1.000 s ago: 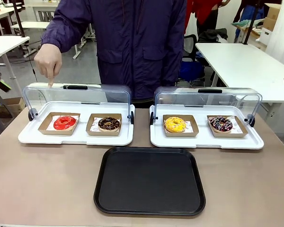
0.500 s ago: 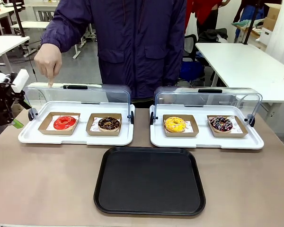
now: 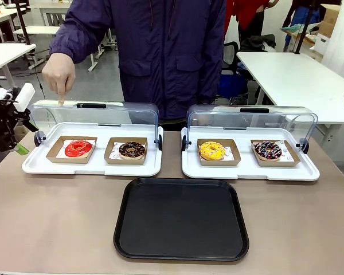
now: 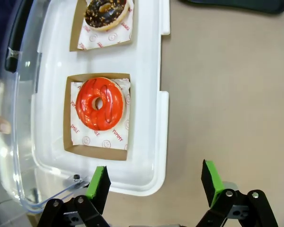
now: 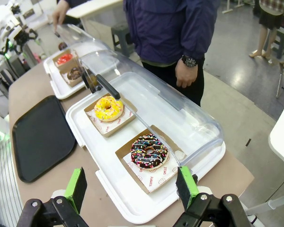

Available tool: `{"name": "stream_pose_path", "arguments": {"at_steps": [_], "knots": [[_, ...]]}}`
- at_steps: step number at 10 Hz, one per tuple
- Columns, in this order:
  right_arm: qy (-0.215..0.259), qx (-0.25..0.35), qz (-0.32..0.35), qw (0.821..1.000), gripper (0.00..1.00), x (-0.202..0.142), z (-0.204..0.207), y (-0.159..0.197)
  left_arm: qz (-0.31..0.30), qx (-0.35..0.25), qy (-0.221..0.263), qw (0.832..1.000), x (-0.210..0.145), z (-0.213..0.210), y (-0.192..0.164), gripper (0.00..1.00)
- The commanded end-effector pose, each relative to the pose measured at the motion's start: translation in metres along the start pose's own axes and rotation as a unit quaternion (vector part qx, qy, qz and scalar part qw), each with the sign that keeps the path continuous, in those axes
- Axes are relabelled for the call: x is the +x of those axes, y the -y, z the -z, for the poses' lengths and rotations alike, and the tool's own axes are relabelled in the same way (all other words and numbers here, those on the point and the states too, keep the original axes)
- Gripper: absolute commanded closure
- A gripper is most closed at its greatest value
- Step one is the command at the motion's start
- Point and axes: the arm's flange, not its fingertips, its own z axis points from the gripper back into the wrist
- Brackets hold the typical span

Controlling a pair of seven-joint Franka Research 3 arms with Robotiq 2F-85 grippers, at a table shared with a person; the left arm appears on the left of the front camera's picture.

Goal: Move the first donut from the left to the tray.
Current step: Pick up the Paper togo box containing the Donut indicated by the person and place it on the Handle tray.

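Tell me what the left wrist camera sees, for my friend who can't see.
A shiny red donut sits in a brown cardboard box on a white tray. The left gripper hovers at the tray's edge, jaws open and empty. A chocolate donut sits beyond.

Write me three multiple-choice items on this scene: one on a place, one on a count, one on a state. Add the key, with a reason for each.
1. Where does the glossy red-glazed ring donut lie?
A. on the bare tabletop
B. in a shallow brown cardboard box on the left white plastic tray
C. in the person's hand

2. How many donuts lie on the two white trays together?
A. two
B. three
C. four

3. How does the left claw stand?
A. open and empty
B. shut on a donut
C. shut and empty

Key:
1 B, the donut rests on white paper in its box, inside that tray.
2 C, each tray holds two boxed donuts.
3 A, its green pads stand wide apart with nothing between them.
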Motion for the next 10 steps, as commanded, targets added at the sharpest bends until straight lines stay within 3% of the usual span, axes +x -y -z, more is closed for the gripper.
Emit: {"name": "stream_pose_path", "arguments": {"at_steps": [1, 5, 10], "knots": [[0.002, 0.001, -0.003, 1.0, 0.0, 0.002, -0.001, -0.002, 0.005, 0.008, -0.03, 1.0, 0.006, 0.014, -0.004, 0.0], [0.002, 0.001, -0.003, 1.0, 0.0, 0.002, -0.001, -0.002, 0.016, 0.009, -0.1, 0.995, 0.022, 0.056, -0.015, 0.0], [0.002, 0.001, -0.003, 1.0, 0.0, 0.002, -0.001, -0.002, 0.012, 0.006, -0.135, 0.991, 0.012, 0.093, -0.034, 0.0]]}}
